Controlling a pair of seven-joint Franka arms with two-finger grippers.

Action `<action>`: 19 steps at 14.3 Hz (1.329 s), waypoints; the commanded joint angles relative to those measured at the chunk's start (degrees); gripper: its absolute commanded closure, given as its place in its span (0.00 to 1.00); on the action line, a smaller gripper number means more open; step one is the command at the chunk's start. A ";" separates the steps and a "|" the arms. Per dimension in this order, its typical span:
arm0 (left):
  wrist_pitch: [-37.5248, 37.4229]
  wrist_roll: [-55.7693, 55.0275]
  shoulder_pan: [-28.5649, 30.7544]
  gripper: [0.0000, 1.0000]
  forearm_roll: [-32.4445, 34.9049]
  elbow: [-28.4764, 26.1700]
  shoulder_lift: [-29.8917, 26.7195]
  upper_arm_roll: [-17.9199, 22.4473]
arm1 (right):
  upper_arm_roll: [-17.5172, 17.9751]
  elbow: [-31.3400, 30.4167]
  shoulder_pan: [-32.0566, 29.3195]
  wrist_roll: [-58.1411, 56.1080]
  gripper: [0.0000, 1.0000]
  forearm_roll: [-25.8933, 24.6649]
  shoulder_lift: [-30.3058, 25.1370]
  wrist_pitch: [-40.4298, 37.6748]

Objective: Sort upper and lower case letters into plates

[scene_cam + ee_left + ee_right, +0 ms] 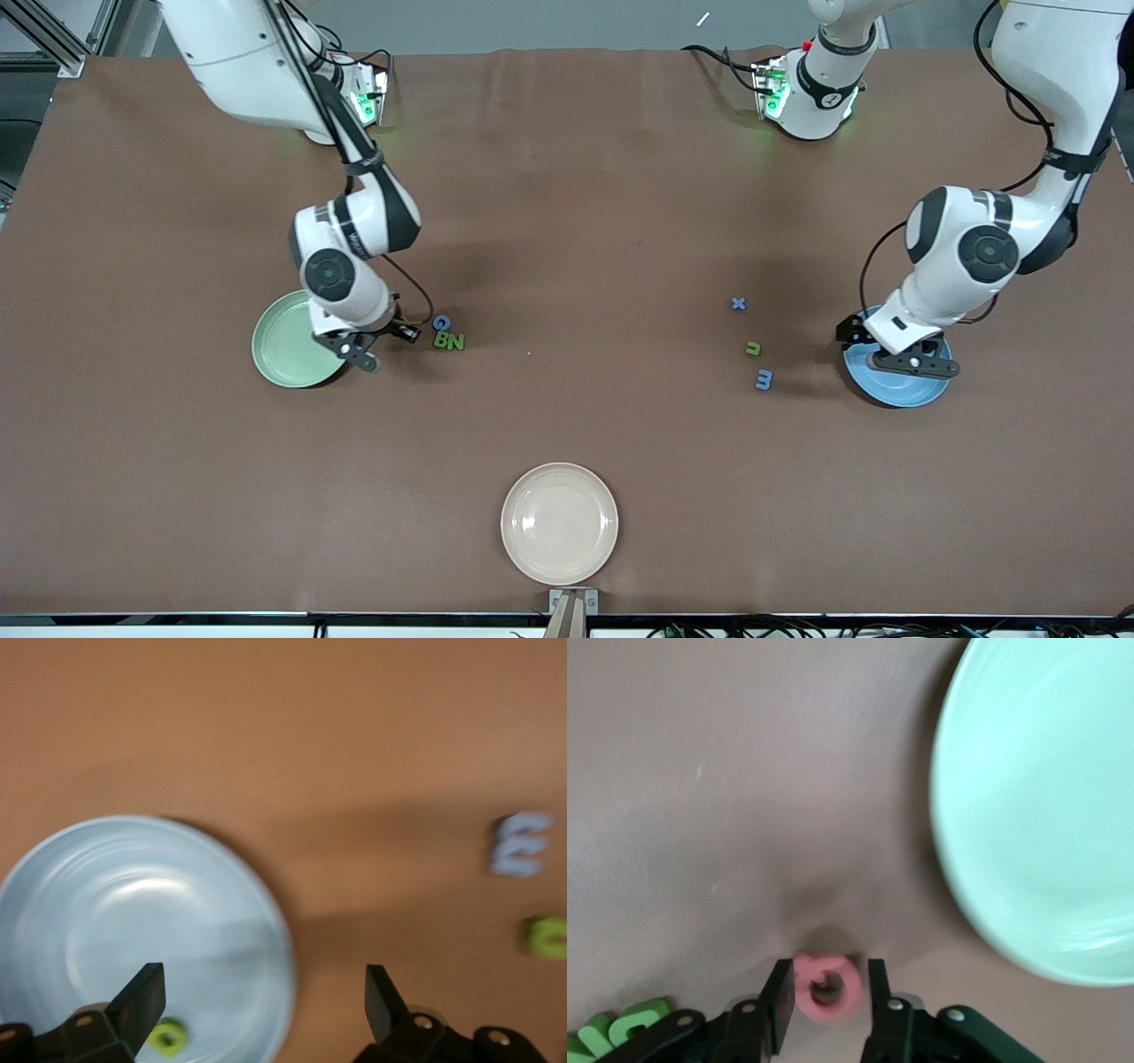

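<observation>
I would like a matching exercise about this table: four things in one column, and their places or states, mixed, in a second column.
1. red Q
2. left hand
3. blue x
4. cream plate

a. nearest to the front camera
b. between the right hand's closing fingers
c. open, over the blue plate
d. farther from the front camera than the blue m

Pairs: 1-b, 2-c, 3-d, 4-a.

The table [567, 221] wears a matt brown cloth, faintly creased. The pale green plate [283, 341], blue plate [895, 390] and cream plate [559, 523] look smooth and glossy with soft highlights. The red Q [825, 987] looks matt and foam-like. The arms' shells are glossy white plastic.
</observation>
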 commanded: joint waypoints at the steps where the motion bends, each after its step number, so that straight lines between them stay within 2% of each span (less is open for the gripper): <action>1: -1.19 -6.11 -3.41 0.01 0.51 3.46 2.62 -1.26 | 0.70 -1.15 -7.25 -12.10 1.00 0.53 -5.39 -4.88; 4: -1.90 -9.28 -7.98 0.01 0.42 6.98 6.22 -1.17 | 0.70 -1.06 -12.37 -21.37 1.00 0.53 -6.63 -6.56; 8: -1.90 -12.97 -11.07 0.01 1.04 10.58 12.28 -0.91 | 0.70 -1.15 -12.91 -22.87 0.99 0.70 -6.28 -6.30; 10: -1.90 -14.38 -12.30 0.02 1.12 11.56 14.22 -0.64 | 0.70 -1.15 -12.12 -22.17 0.95 2.62 -6.10 -6.21; 11: -1.90 -14.65 -12.30 0.02 1.30 12.25 14.92 -0.64 | 0.70 -1.15 -10.98 -22.08 0.73 5.07 -6.01 -5.95; 12: -1.90 -14.74 -12.30 0.03 2.34 12.70 15.54 -0.64 | 0.70 -1.15 -10.36 -21.99 0.30 6.66 -5.93 -5.51; 13: -1.90 -14.91 -12.30 0.07 2.79 12.70 15.72 -0.56 | 0.70 -1.67 -9.40 -21.38 0.00 7.46 -5.84 -3.68; 16: -1.90 -16.23 -12.39 0.17 5.77 13.84 17.30 -0.03 | 0.62 -3.77 -4.22 -12.53 0.00 7.65 -4.70 2.55; 19: -1.90 -17.63 -12.65 0.25 7.54 15.33 18.62 -0.03 | 0.62 -5.45 -1.40 -9.34 0.00 7.65 -2.94 8.01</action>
